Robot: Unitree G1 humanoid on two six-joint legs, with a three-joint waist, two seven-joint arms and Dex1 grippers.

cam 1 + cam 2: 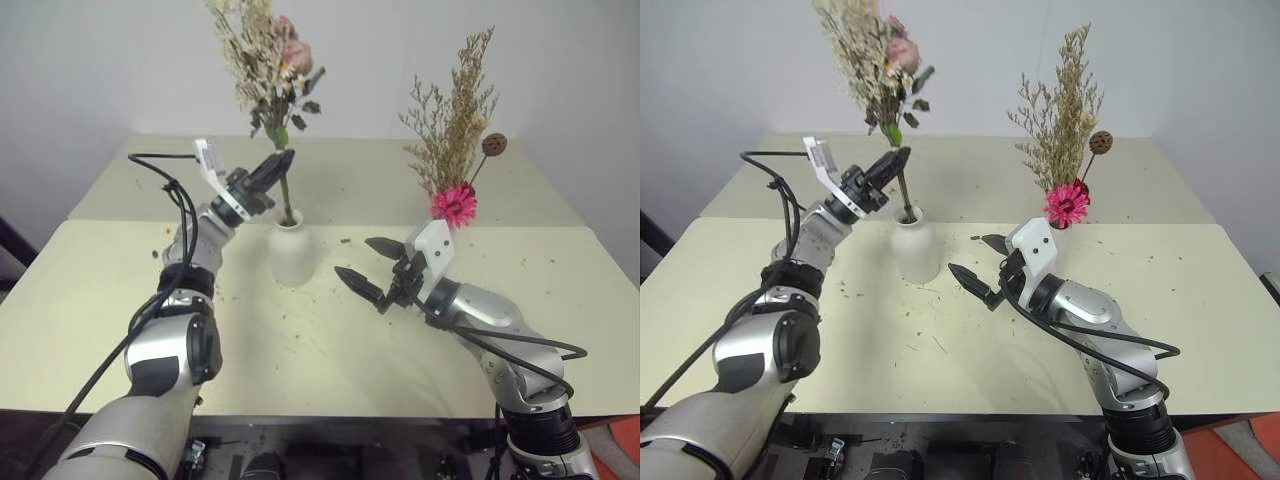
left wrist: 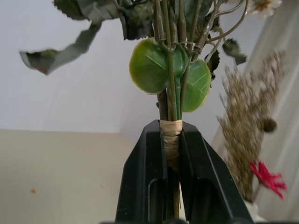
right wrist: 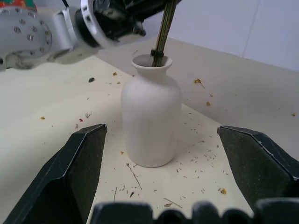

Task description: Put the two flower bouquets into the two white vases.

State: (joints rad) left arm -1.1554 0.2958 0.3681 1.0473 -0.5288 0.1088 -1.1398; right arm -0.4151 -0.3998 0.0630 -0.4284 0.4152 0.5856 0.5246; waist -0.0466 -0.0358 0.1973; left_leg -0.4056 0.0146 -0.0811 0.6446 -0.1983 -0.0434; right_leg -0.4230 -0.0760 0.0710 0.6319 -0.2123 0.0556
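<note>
On the pale counter, a squat white vase with round shoulders and a narrow neck stands near the middle, and the stems of the pale pink rose bouquet reach down into its mouth. The left claw is pressed together on those stems just above the vase rim, pinching them at a tan wrapped band; the left wrist view shows the two black fingers clamped on either side of the band, with round green leaves right above. The bouquet stands nearly upright, with cream sprigs, dark leaves and pink blooms spreading well above the claw.

To the right, the shorter bouquet of tan dried grasses, with a bright pink-red daisy and a brown pod, rises behind the right arm. Its vase is mostly hidden by the right wrist, with only a sliver of white showing below the daisy, so how the stems sit in it cannot be told.

The right claw hovers over the counter just to the right of the squat vase, its fingers spread wide and holding nothing. In the right wrist view the squat vase stands between the two spread fingers, apart from both, with the stems entering its mouth. Small bits of dried plant litter the counter around the vase.
</note>
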